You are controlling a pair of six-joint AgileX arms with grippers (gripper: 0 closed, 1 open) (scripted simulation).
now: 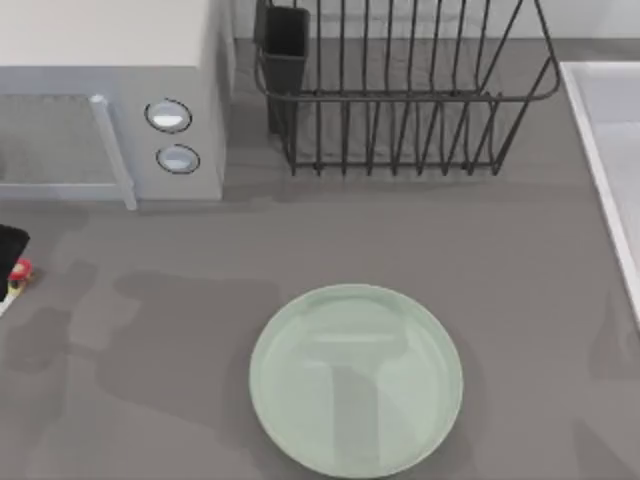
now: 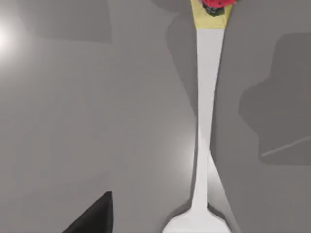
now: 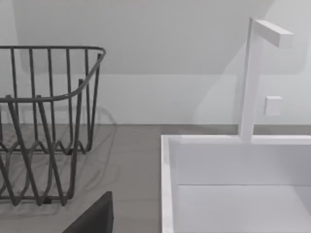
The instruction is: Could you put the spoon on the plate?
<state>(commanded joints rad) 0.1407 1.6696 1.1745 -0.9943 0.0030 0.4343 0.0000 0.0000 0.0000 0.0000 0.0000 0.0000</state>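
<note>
While working at the left edge of the desk [image 1: 540, 300], begin with the left pincer [image 1: 8, 245], poised right over the spoon [image 2: 206, 121]. Cannot tell whether released or clenched, so confirm that first. Judging from the thin shadow parting from the handle near the white bowl [image 2: 197, 224], possibly tipped or slightly off the desk; not certain.

For a sound grasp:
- Close across the narrow handle, not the bowl, and about midway along it, so that neither end droops.
- Keep clear of the red and yellow ornament [image 2: 214, 7] at the handle's tip, likely lumpy and prone to twist in the grip.
- Squeeze squarely, since a handle this thin looks apt to pivot or slip.
- Lift straight up before travelling, enough to clear a shallow rim.

Next, carry toward the plate [image 1: 355, 378], well apart from the spoon, near the middle of the desk's front edge. Aim for the centre, not the rim: glossy, so probably slick. Lower until nearly touching, then let go gently, handle laid flat across the wide surface.

Farther back, leave alone the microwave [image 1: 110, 90] at the back left corner and the wire dish rack [image 1: 400, 90] along the back edge. No need for the right pincer [image 3: 92, 217], parked toward the sink [image 3: 233, 165] at the desk's right edge, state likewise impossible to tell.
</note>
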